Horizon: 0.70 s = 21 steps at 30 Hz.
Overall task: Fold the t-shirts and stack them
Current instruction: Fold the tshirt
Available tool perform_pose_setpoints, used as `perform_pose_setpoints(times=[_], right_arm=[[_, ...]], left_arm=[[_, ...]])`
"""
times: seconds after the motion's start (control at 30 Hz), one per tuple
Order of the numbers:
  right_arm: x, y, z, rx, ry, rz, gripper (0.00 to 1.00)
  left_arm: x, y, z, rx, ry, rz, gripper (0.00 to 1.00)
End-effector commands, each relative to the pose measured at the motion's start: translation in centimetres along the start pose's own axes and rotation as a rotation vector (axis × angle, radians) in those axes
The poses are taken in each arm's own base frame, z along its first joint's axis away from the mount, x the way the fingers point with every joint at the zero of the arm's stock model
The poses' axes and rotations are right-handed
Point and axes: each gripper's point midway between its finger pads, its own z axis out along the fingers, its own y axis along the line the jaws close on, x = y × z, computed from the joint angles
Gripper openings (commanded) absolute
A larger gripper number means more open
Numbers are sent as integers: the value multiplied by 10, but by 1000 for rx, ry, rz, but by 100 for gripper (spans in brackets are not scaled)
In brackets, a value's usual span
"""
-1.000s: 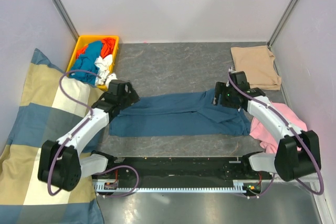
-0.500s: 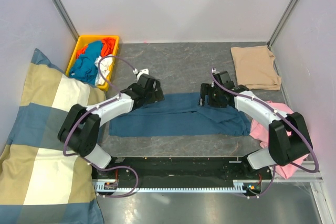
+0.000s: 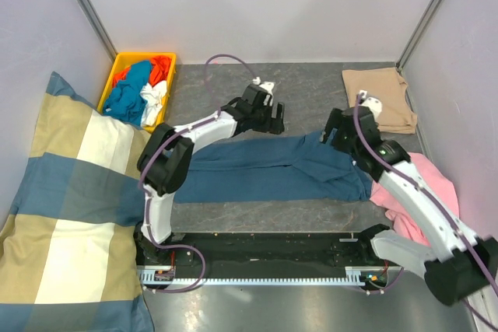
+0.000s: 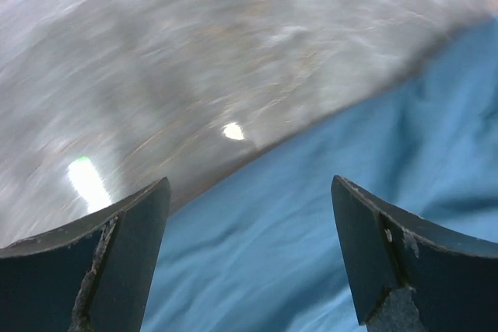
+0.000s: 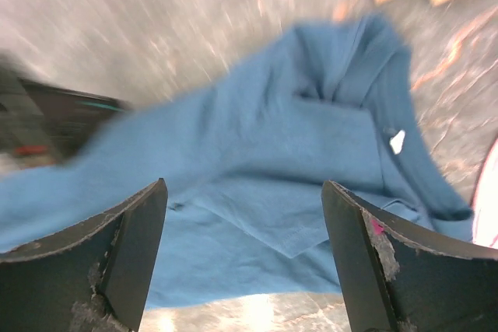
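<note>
Blue shirt [image 3: 264,170]: soft, creased, a long strip mid-frame.
My left gripper [image 4: 249,223] and right gripper [image 5: 243,227] are spread, holding nothing; mottled grey table [image 3: 299,87] runs above its upper edge.

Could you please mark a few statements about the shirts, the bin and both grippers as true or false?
1. The teal-blue t-shirt lies spread across the table between the two arms. True.
2. The left gripper is shut on that shirt. False: its fingers stand apart with nothing between them.
3. The tan t-shirt lies at the table's far right corner. True.
4. The yellow bin is empty. False: it holds blue, orange and white clothes.
5. The right gripper is open above the teal-blue t-shirt. True.
</note>
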Motion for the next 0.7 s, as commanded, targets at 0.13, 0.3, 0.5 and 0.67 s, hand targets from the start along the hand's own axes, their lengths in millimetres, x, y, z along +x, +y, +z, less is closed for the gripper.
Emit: perform_pose_setpoints(times=[0.13, 0.3, 0.5, 0.67], right_arm=[[-45, -12, -61, 2, -162, 62, 90], [-45, -14, -70, -15, -166, 67, 91], [-43, -14, -72, -21, -163, 70, 92], [-43, -15, -73, -22, -166, 67, 92]], left_arm=[[-12, -68, 38, 387, 87, 349, 90], [-7, -84, 52, 451, 139, 378, 86], [26, -107, 62, 523, 234, 412, 80], [50, -123, 63, 561, 283, 426, 77]])
